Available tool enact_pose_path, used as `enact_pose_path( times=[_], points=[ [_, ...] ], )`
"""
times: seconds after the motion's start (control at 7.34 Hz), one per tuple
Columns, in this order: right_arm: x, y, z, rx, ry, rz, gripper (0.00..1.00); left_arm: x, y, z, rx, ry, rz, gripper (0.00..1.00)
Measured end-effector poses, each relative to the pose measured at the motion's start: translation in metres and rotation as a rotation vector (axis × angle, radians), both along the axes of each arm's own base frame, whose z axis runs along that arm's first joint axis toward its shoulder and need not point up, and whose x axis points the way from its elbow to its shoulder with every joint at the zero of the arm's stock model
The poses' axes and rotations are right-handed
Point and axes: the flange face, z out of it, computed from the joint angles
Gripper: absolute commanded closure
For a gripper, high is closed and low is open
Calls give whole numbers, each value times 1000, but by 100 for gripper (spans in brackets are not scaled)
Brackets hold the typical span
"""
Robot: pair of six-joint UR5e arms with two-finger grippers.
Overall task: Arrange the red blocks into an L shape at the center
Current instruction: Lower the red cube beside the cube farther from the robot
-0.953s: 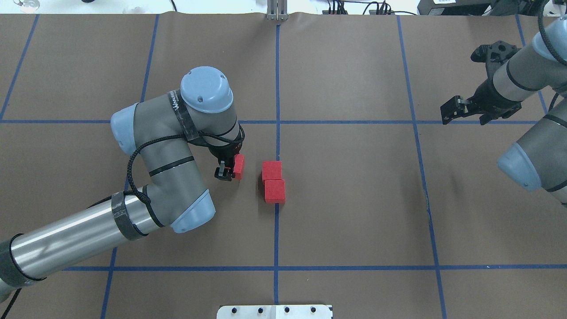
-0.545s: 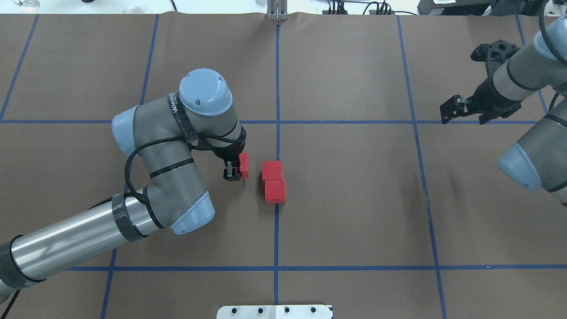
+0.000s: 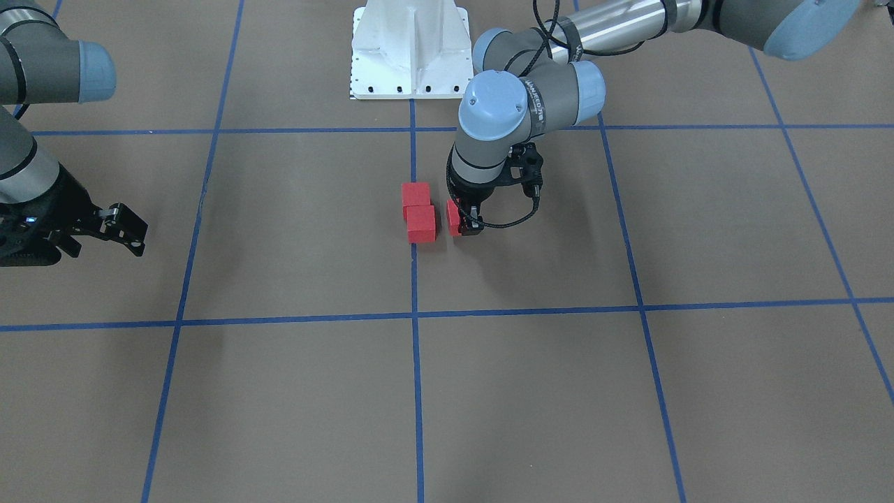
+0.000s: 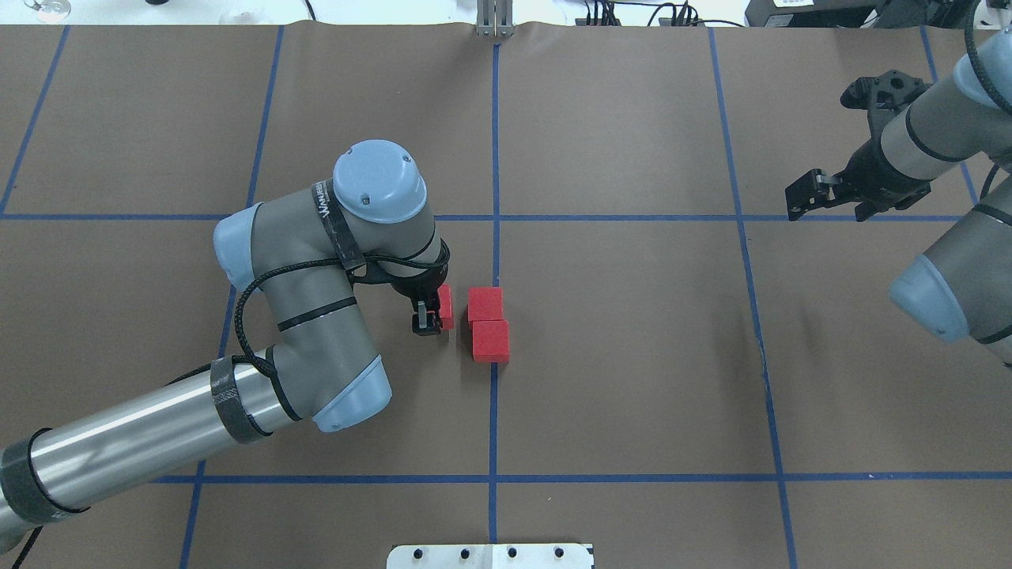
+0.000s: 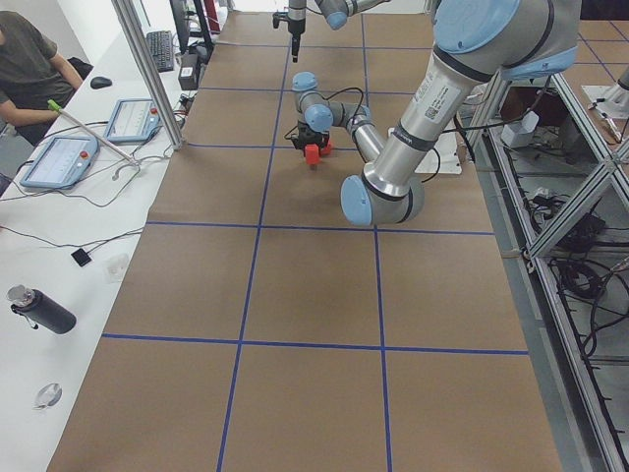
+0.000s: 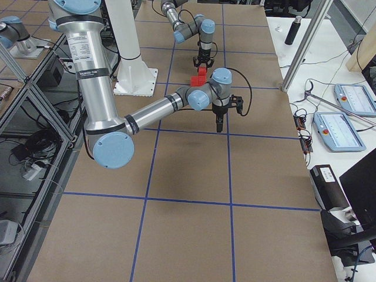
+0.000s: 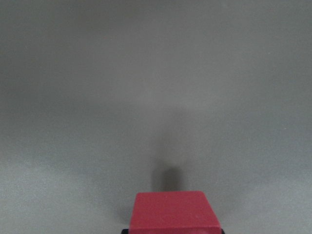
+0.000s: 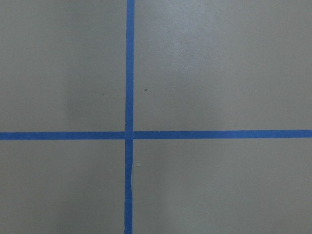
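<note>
- White letters on black strap (image 4: 326,207) round grey left arm (image 4: 304,316), just left of worktop middle. Too blurry to read.
- Same strap in front-facing view: letters too small.
- Small dark print (image 5: 426,96) on tall tube of left arm, left side view: too tiny.
- Dark print (image 6: 88,44) on tall grey right arm (image 6: 97,88), right side view: too tiny.
- Nothing can be read for sure.

matt red blocks (image 4: 490,340), matt brown paper table cover (image 4: 632,356)
</note>
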Motion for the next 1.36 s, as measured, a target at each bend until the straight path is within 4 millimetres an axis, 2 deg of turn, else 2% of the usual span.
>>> enact_pose_path(
  times=[0.54,1.36],
  points=[
    [0,0,2,-3,2,0,0,7,2,-9,10,17,7,100],
    [-2,-1,4,-7,4,-1,0,12,-1,-12,13,22,7,100]
  ],
)
